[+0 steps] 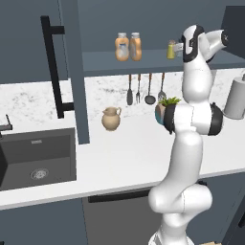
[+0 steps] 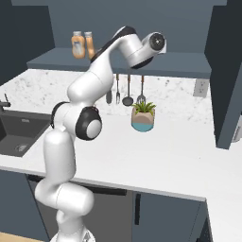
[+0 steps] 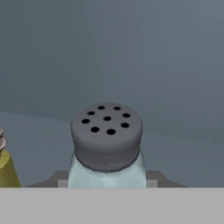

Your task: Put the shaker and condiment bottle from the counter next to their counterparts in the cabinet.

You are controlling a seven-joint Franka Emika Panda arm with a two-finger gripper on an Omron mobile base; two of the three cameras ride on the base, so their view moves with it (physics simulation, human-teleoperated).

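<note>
- The gripper [image 3: 107, 183] is closed on the shaker [image 3: 107, 144], whose pale blue-grey glass body sits between the two dark fingertips [image 3: 52, 180], its dark grey cap with the ring of holes facing the hand camera.
- The shaker is held up at the open shelf of the cabinet [image 1: 143, 60], with the hand [image 1: 184, 47] at the shelf's right part in the left base view.
- Just beside the held shaker, at the left edge of the hand view, stands the yellow shaker [image 3: 6, 168]; in the left base view it sits on the shelf right next to the hand [image 1: 171, 49]. Whether the two touch cannot be told.
- Behind the shaker there is only the plain dark back wall of the shelf.
- Further left on the same shelf two orange bottles [image 1: 128, 46] stand side by side, close together, well apart from the yellow shaker.
- The cabinet door [image 1: 43, 62] with its long black bar handle [image 1: 52, 67] stands open to the left.
- Under the shelf, utensils [image 1: 145, 89] hang on the wall.
- On the counter [image 1: 124, 158] stand a tan jug [image 1: 111, 118], a small potted plant [image 2: 143, 116] and a white kettle [image 1: 235, 98]; the arm's elbow partly hides the plant in the left base view.
- The dark sink [image 1: 36, 158] is set in the counter at the left.
</note>
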